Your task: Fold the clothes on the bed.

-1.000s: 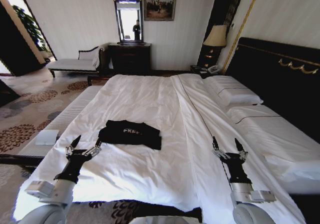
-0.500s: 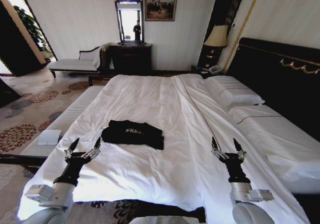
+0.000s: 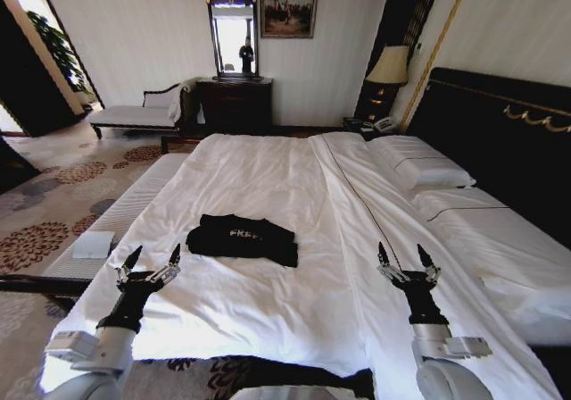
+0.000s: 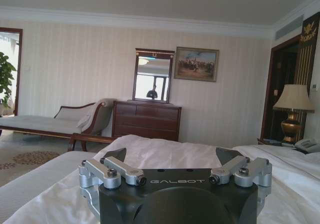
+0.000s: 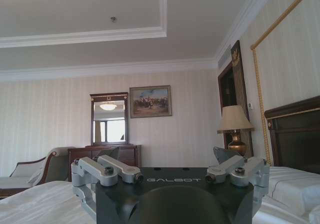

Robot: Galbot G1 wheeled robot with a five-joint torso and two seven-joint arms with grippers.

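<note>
1. The black T-shirt (image 3: 242,238) is seen lying on the white duvet of the bed (image 3: 268,163), near the middle of the foot half, a little toward the robot's left side. It is already bunched or partly doubled over rather than spread flat, with white lettering visible on top.
2. A risk is judged from this: with the fabric gathered, a pinch at an edge could catch several layers at once, and the fold would come out crooked.
3. A second risk is judged from the soft duvet beneath: a low approach could nip the white cover together with the shirt and drag both.
4. A third risk is reach: the shirt lies well ahead of both arms, so a stretch from this stance could leave the far hem beyond a clean grasp.
5. The left end effector (image 3: 149,267) is held over the near edge of the bed, short of the shirt and apart from it. Its fingers are spread wide, released, with nothing between them.
6. The right end effector (image 3: 406,264) is held over the duvet on the robot's right, well apart from the shirt. It is likewise spread wide and empty, touching nothing that can be made out.
</note>
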